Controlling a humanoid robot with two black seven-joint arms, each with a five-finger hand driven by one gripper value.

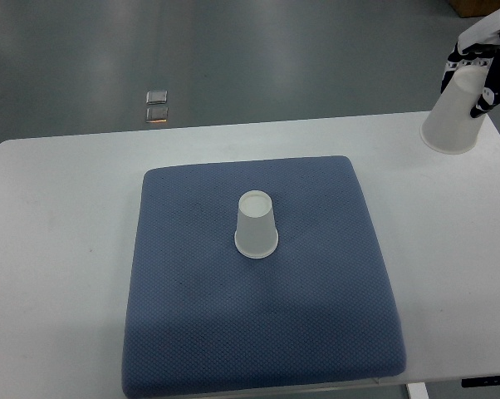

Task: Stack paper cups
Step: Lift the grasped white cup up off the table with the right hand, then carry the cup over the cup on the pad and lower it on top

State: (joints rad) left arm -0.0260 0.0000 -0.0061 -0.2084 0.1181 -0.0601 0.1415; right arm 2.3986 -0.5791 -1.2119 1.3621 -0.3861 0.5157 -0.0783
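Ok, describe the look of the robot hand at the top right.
Only the right hand shows, partly cut off by the frame's edge. It has black segmented fingers with small pale markings, and white casing above them. No cables or arm are visible.

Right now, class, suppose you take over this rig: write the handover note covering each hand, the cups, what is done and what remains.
Right hand: at the top right corner, fingers closed on an upside-down paper cup, held tilted over the white table.
Left hand: not in view.
Second cup: upside down, near the middle of the blue mat.
Done: one cup grasped.
Left: carry the held cup over the mat cup and set it down on it.
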